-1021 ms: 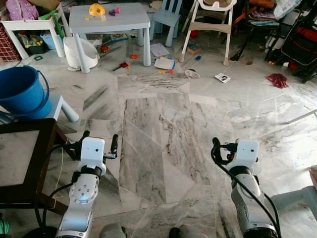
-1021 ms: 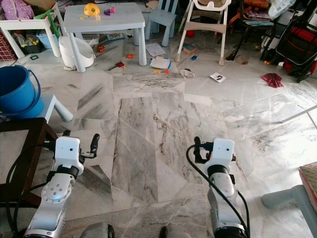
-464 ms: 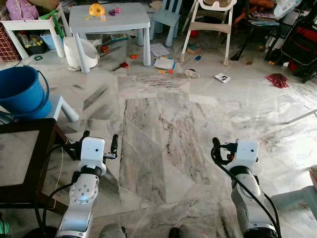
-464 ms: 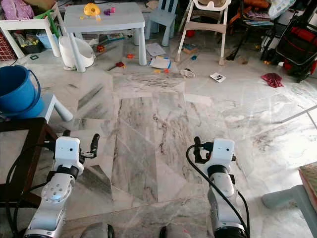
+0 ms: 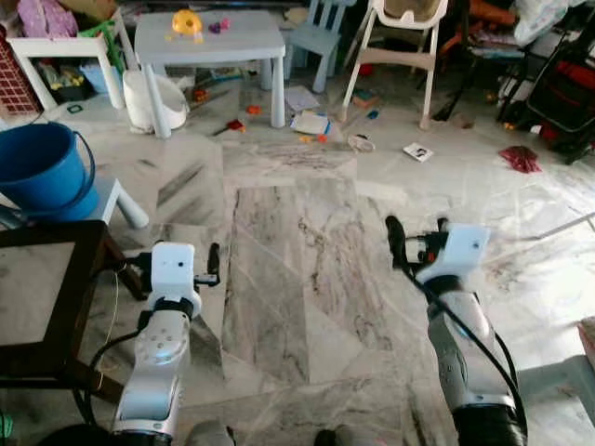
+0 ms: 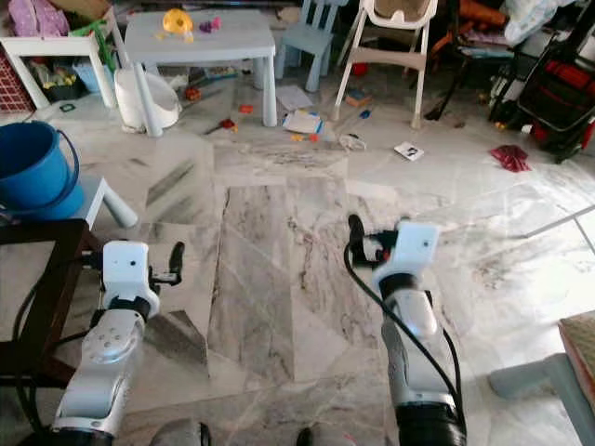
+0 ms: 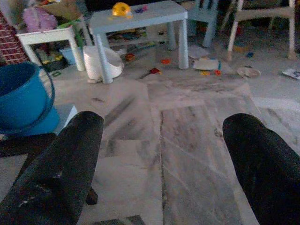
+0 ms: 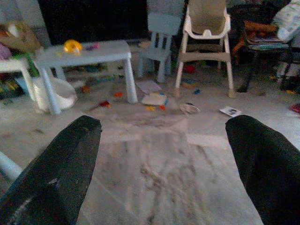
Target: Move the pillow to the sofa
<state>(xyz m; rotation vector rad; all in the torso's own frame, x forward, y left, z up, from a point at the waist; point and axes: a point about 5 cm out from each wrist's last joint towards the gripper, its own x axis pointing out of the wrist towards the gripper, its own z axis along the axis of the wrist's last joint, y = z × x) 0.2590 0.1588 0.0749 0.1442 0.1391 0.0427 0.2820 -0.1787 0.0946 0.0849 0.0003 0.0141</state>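
Note:
No pillow or sofa can be made out with certainty. A patterned edge (image 6: 581, 336) on a grey-blue frame (image 6: 535, 379) peeks in at the lower right; I cannot tell what it is. My left gripper (image 5: 178, 258) is held low over the marble floor (image 5: 288, 269), beside the dark table, open and empty. My right gripper (image 5: 416, 240) is raised a little higher over the floor, also open and empty. In both wrist views the black fingers (image 7: 56, 173) (image 8: 51, 164) stand wide apart with bare floor between them.
A dark wooden table (image 5: 79, 307) stands close on my left, with a blue bucket (image 5: 42, 172) on a white stool behind it. Farther ahead are a grey child's table (image 5: 209, 37), a white bin (image 5: 153, 98), a high chair (image 5: 400, 42), a stroller (image 5: 567, 93), and scattered toys and papers (image 5: 307, 121).
My right arm has lifted and swung forward and slightly left. The left arm has stayed about where it was. The view has shifted a little.

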